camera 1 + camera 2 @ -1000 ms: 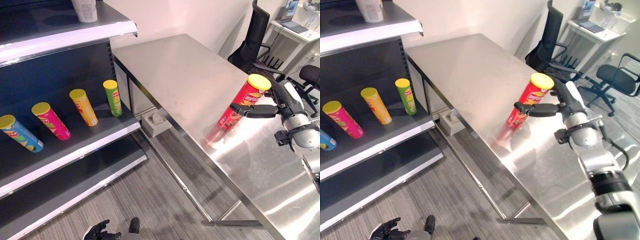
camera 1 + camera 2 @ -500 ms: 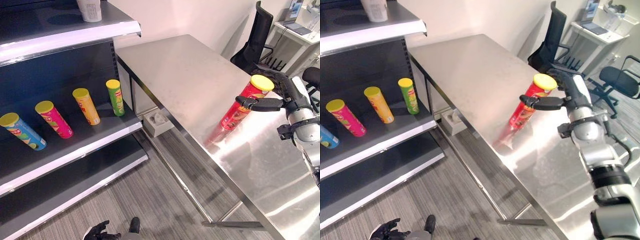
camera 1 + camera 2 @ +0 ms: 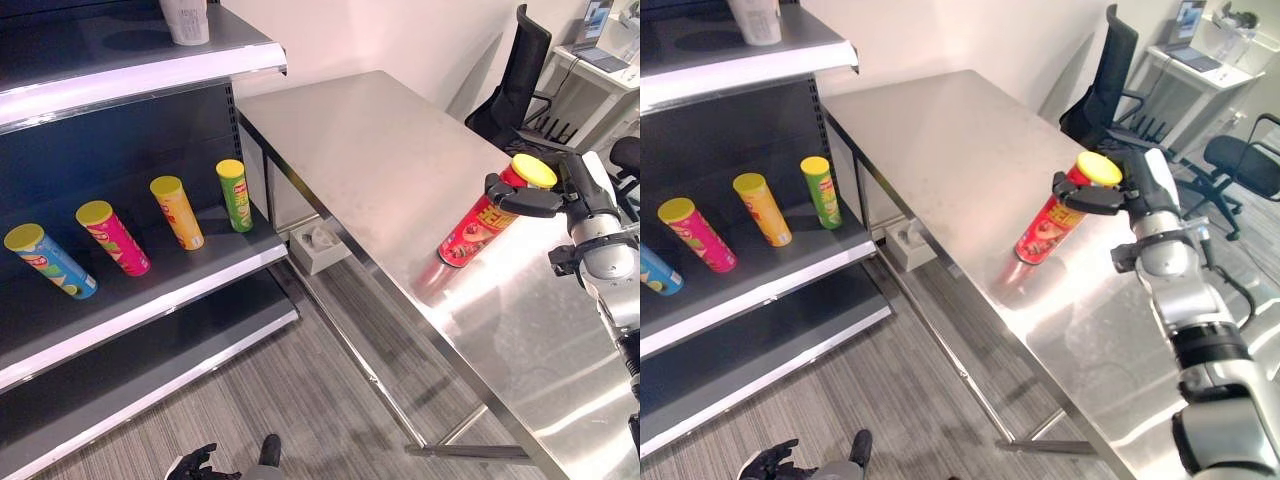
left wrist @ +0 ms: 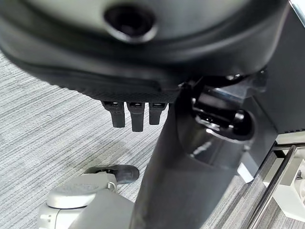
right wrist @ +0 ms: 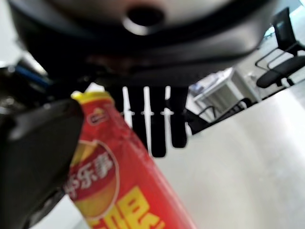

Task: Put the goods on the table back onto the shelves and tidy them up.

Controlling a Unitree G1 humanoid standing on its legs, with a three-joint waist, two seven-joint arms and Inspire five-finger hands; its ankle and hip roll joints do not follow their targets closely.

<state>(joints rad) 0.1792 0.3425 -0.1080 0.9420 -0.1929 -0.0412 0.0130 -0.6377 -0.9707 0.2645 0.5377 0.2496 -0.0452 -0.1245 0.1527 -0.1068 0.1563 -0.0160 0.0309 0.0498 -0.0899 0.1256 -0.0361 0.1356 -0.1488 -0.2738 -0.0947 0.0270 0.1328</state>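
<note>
**A:** Where is the red chip can [image 3: 484, 218]?

**B:** It stands tilted on the steel table [image 3: 380, 160], near the table's front edge, at about 3 o'clock in the head views. Its yellow lid leans toward the robot's right hand [image 3: 548, 190].

**A:** What is that hand doing?

**B:** The thumb lies across the can just under the lid on the near side. In the right wrist view the fingers [image 5: 158, 125] hang straight past the can's far side, not curled round it. But the hand is closing, with the can between thumb and fingers.

**A:** And the shelves?

**B:** The dark shelf unit [image 3: 150, 290] sits at 9 o'clock. On its middle shelf four cans stand in a row: a blue can [image 3: 50, 262], a pink can [image 3: 112, 238], an orange can [image 3: 176, 212] and a green can [image 3: 232, 196], each with a yellow lid. A white container [image 3: 186, 20] stands on the top shelf at 11 o'clock.

**A:** The left hand [image 3: 196, 464]?

**B:** It hangs low over the grey floor [image 3: 290, 400] at 6 o'clock, fingers loosely relaxed and holding nothing.

**A:** Anything else?

**B:** A black office chair [image 3: 516, 80] stands beyond the table at 1 o'clock.
</note>
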